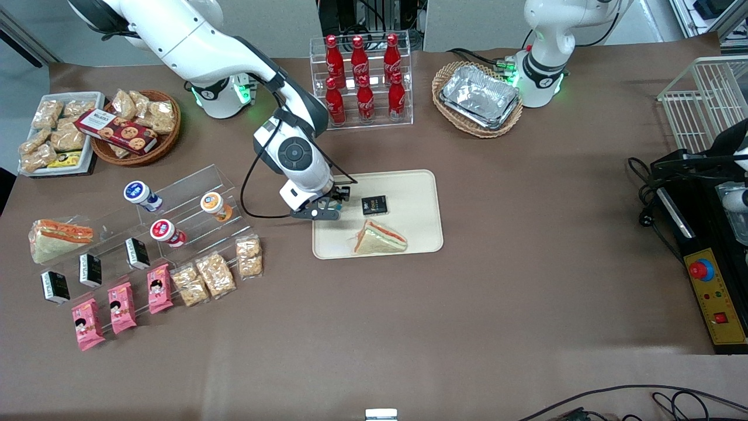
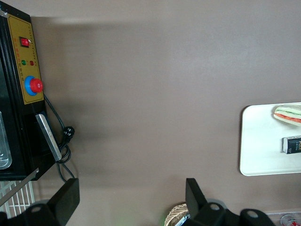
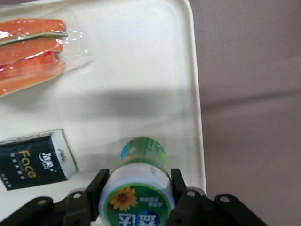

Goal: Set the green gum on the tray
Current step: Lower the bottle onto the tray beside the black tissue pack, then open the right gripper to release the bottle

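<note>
My right gripper (image 1: 334, 203) hangs over the cream tray (image 1: 412, 187), at the tray's edge toward the working arm's end. In the right wrist view the gripper (image 3: 138, 184) is shut on the green gum (image 3: 139, 190). The gum is a small bottle with a green-rimmed white lid and a green label, and the fingers (image 3: 99, 182) press on both sides of the lid. The bottle stands upright over the tray's bare surface (image 3: 141, 70), close to its rim. I cannot tell if its base touches the tray. In the front view the gum is mostly hidden by the gripper.
A wrapped sandwich (image 1: 378, 238) and a black packet (image 1: 374, 205) lie on the tray. A clear stepped stand holds blue-lidded (image 1: 139, 193), orange-lidded (image 1: 213, 204) and red-lidded (image 1: 166, 231) bottles. A cola rack (image 1: 362, 79) and a basket with foil trays (image 1: 479, 96) stand farther from the camera.
</note>
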You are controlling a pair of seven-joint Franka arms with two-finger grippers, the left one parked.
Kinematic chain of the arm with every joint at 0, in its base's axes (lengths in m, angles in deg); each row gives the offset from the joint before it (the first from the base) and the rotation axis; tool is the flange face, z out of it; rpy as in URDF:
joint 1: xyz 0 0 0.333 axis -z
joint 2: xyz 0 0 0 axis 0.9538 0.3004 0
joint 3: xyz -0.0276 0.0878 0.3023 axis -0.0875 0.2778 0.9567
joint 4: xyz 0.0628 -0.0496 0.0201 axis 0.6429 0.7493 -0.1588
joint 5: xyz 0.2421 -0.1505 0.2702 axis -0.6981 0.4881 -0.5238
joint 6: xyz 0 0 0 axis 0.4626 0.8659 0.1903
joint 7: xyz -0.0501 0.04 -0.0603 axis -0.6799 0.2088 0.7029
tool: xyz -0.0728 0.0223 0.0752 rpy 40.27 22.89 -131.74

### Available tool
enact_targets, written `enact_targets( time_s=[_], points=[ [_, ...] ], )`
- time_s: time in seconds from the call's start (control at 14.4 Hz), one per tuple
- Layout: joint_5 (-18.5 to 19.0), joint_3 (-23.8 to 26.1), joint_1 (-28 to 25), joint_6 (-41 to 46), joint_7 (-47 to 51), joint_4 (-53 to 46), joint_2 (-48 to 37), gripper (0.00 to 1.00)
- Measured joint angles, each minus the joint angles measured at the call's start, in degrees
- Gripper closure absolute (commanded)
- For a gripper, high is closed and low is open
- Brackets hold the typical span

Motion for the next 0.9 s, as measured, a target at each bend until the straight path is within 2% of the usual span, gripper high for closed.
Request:
enact_targets(
  time_s=[0.28,0.35,0.42,0.55,0.69,0.76,0.9],
  points=[
    [0.06,0.01,-0.63,-1.62,1.2,0.86,0.16,0.82],
    [0.08,0.02,-1.04,-1.93,1.71,1.03,0.17,0.64],
    [0.09,0.02,-1.36,-2.14,2.18,1.14,0.18,0.55],
    [0.1,0.01,-1.53,-2.26,2.44,1.18,0.18,0.2],
    [0.11,-0.02,-1.53,-2.29,2.57,1.18,0.18,0.13],
    [0.11,-0.03,-1.53,-2.31,2.72,1.18,0.18,0.0],
    [0.11,-0.05,-1.52,-2.33,2.87,1.18,0.19,0.0]
  ],
)
